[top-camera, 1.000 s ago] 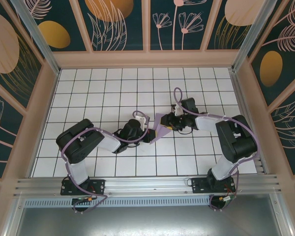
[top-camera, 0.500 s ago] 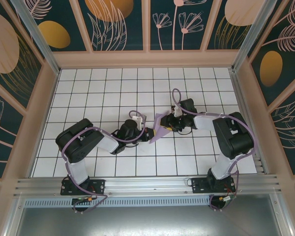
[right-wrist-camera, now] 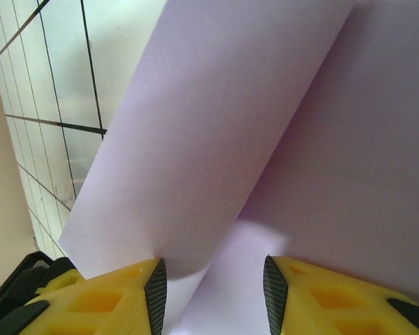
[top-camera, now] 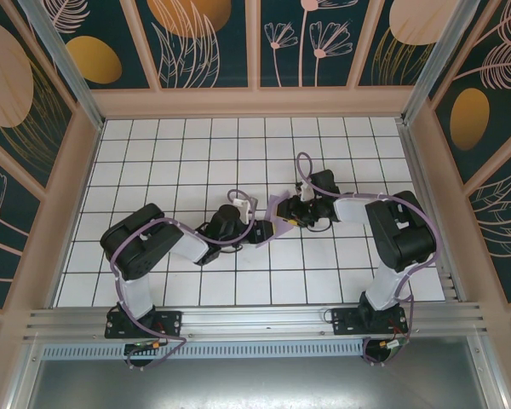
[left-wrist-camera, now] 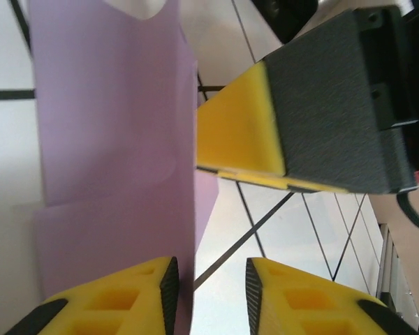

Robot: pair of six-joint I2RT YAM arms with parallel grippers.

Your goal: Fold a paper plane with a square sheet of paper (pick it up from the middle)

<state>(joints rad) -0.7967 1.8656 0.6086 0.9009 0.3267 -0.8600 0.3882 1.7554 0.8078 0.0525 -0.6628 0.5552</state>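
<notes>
The lavender sheet of paper (top-camera: 276, 225) lies partly folded in the middle of the tiled table, between the two grippers. My left gripper (top-camera: 257, 230) meets it from the left. In the left wrist view the paper (left-wrist-camera: 112, 139) rises as two overlapping layers, its edge just inside my left gripper (left-wrist-camera: 211, 279), which is open. My right gripper (top-camera: 290, 213) comes in from the right; its yellow finger (left-wrist-camera: 241, 125) hangs close beside the paper's edge. In the right wrist view a folded flap of the paper (right-wrist-camera: 216, 139) curls up over the lower layer in front of my open right gripper (right-wrist-camera: 215, 279).
The white gridded table (top-camera: 187, 162) is walled by dark, plant-patterned panels in pale wooden frames (top-camera: 255, 102) at the back and sides. An aluminium rail (top-camera: 255, 319) carrying both arm bases runs along the near edge. Both forearms lie low over the table's middle.
The right gripper has barely moved, and the paper between the grippers looks much the same. The left arm has shifted slightly right.
</notes>
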